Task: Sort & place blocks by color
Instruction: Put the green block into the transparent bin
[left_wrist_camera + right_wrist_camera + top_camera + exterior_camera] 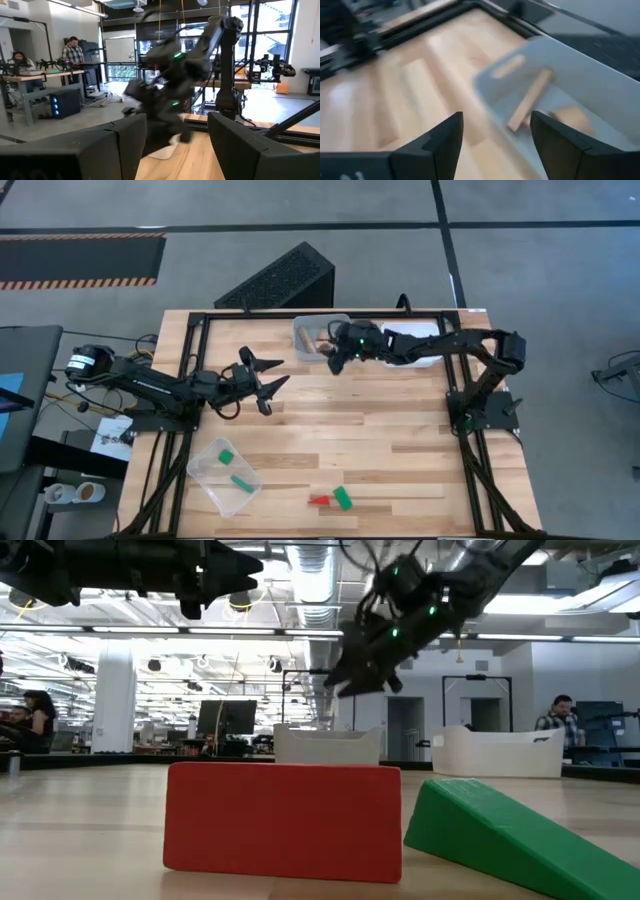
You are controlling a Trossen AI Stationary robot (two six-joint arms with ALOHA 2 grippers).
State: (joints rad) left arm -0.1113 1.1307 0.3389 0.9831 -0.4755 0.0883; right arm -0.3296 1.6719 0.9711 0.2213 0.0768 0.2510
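Two loose blocks, near edge: a red block and a green block lie just beside each other on the table (in the low view the green one shows as a sloped wedge).
Near-left bin: a clear bin holds two more green pieces.
Left gripper: left gripper hangs above the table's left-middle, fingers spread wide, holding nothing.
Right gripper: right gripper hovers at the edge of the far clear bin; its fingers stand well apart with nothing between them.
Far bin contents: a plain wooden bar lies tilted inside, with another pale piece near it.
Farthest: a white bin sits beside the clear one at the table's back edge.
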